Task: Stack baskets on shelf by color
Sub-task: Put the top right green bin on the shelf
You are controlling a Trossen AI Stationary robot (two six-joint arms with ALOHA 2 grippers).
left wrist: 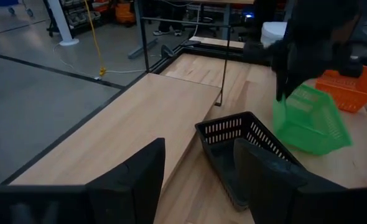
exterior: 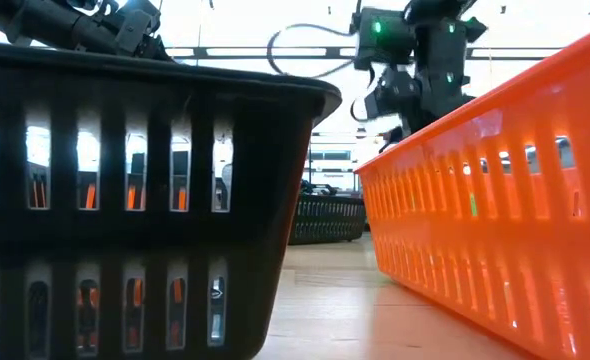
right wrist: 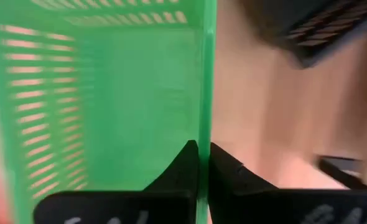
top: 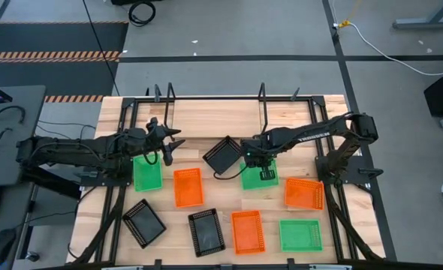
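Right gripper (top: 260, 166) sits over the middle of the light wooden desk (top: 326, 232), its dark fingers (right wrist: 224, 165) pinched narrow on the thin wall of a green plastic mesh basket (top: 257, 177); in the right wrist view that green wall (right wrist: 205, 74) runs straight up between the two finger tips, and in the left wrist view the basket hangs tilted and lifted off the wood under the right arm. Left gripper (top: 169, 147) hovers near the back of the desk, just behind another green mesh basket (top: 148, 173) lying flat; its fingers (left wrist: 137, 177) are partly open with nothing between them. A black mesh basket (top: 223, 155) lies skewed between the two grippers, just in front of the light wooden shelf board (top: 206, 124), which is framed by thin black metal posts (top: 262, 94) along the back; the board carries no basket. Rest of the baskets lie loose on the desk: an orange mesh basket (top: 188, 187) just beside the flat green one, a second orange one (top: 304, 193) to the right of the held basket, a third orange one (top: 247, 231) at front centre, a third green basket (top: 300, 235) front right, and two black ones (top: 144, 223) (top: 207, 231) front left. No stacks by colour yet.
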